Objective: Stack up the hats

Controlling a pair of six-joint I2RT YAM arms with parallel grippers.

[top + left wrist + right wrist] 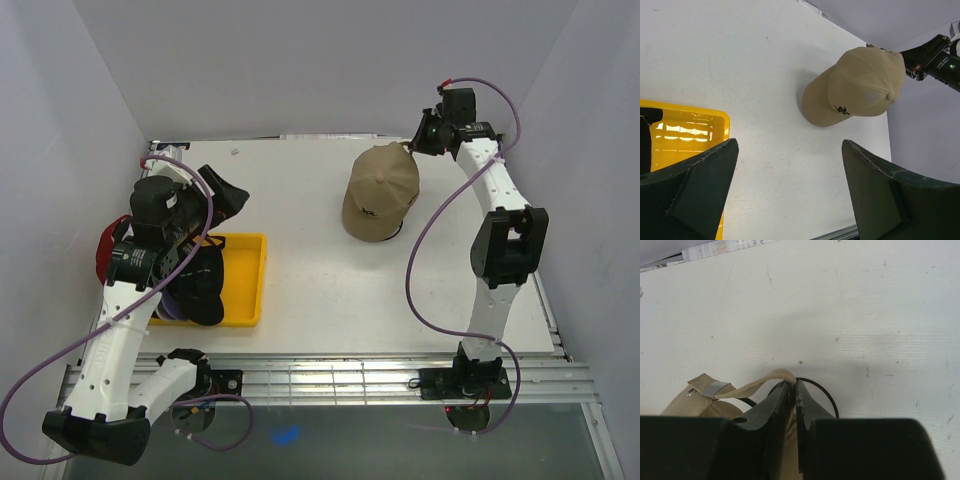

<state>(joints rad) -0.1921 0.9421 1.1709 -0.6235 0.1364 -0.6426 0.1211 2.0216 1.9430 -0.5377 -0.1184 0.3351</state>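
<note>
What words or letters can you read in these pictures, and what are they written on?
On the tan cap: a dark logo on its front, too small to read as letters.
On the printed strip at the table's far edge: tiny print, too blurred to read.
On the black motor housings of the grippers: small labels, too tiny to read.

1. A robotics lab cell: plain white walls [300, 60] box in a white bench [330, 300].
2. A left arm [110, 340] and a right arm [487, 305] are bolted to aluminium rails [330, 378] at its near edge, trailing purple cables [410, 262].
</note>
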